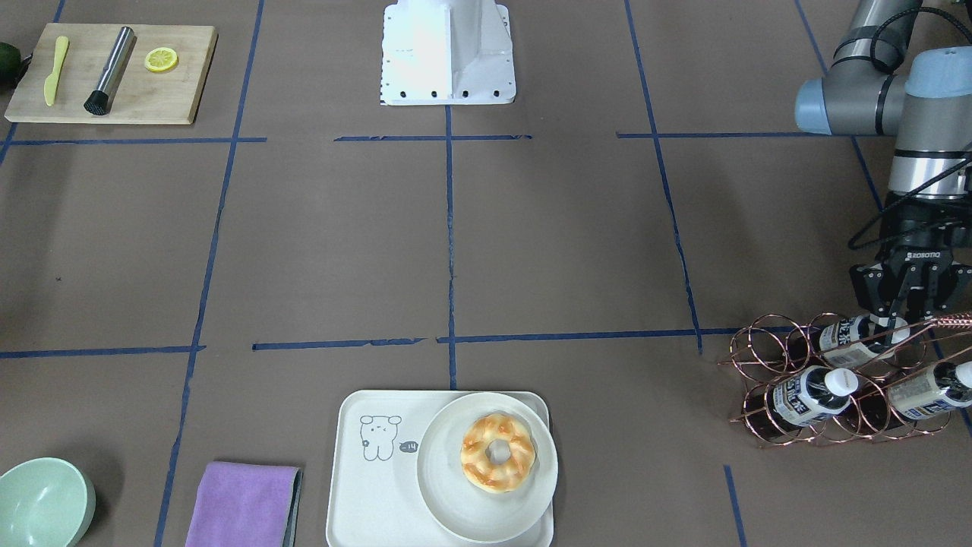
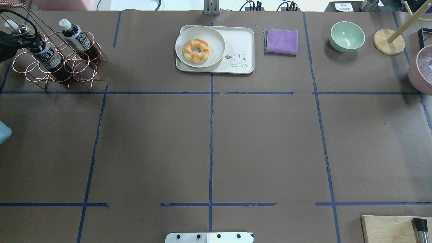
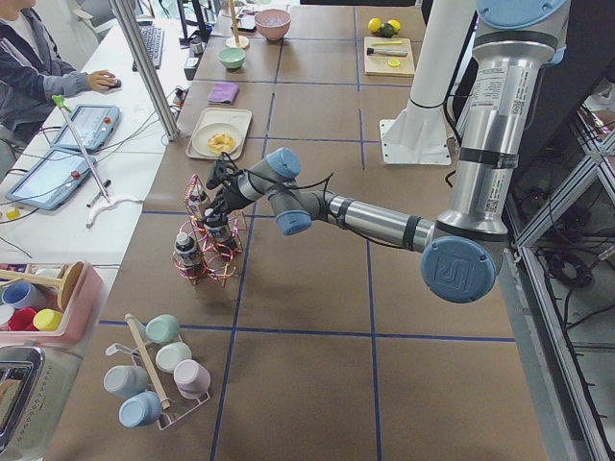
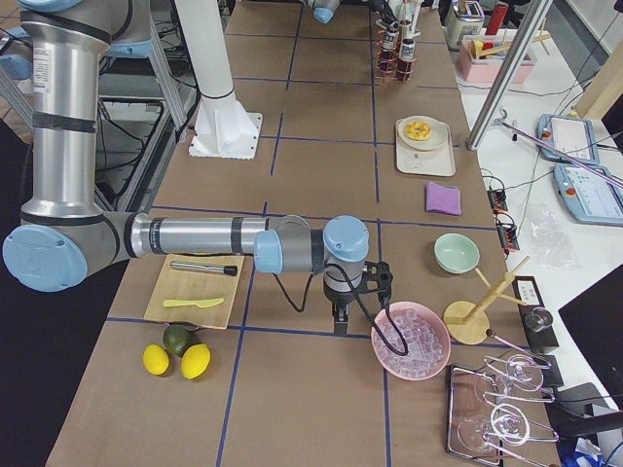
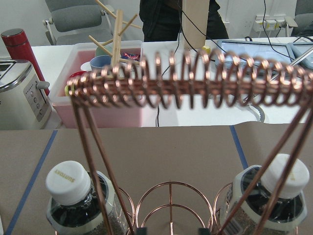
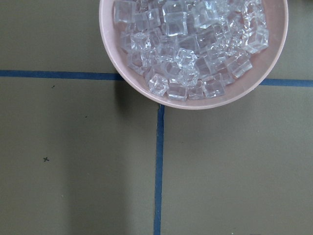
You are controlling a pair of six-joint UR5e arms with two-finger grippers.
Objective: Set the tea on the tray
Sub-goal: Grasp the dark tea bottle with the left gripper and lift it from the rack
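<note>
Three tea bottles lie in a copper wire rack (image 1: 759, 357) at the table's far left corner. The upper tea bottle (image 1: 854, 339) has its white cap toward my left gripper (image 1: 898, 319). The gripper hangs over that cap with its fingers closed on it. The two lower bottles (image 1: 805, 396) (image 1: 928, 389) show in the left wrist view by their caps (image 5: 68, 182) (image 5: 285, 177), below the rack's coiled handle. The cream tray (image 1: 364, 494) with the bear drawing carries a round plate (image 1: 456, 509) with a doughnut. My right gripper (image 4: 341, 304) points down beside the ice bowl; it is open.
A purple cloth (image 1: 243, 505) and a green bowl (image 1: 42, 505) lie beside the tray. A wooden board (image 1: 114, 72) holds a knife, a muddler and a lemon slice. The pink bowl of ice (image 6: 195, 49) is under the right wrist. The robot base (image 1: 448, 53) stands mid-table.
</note>
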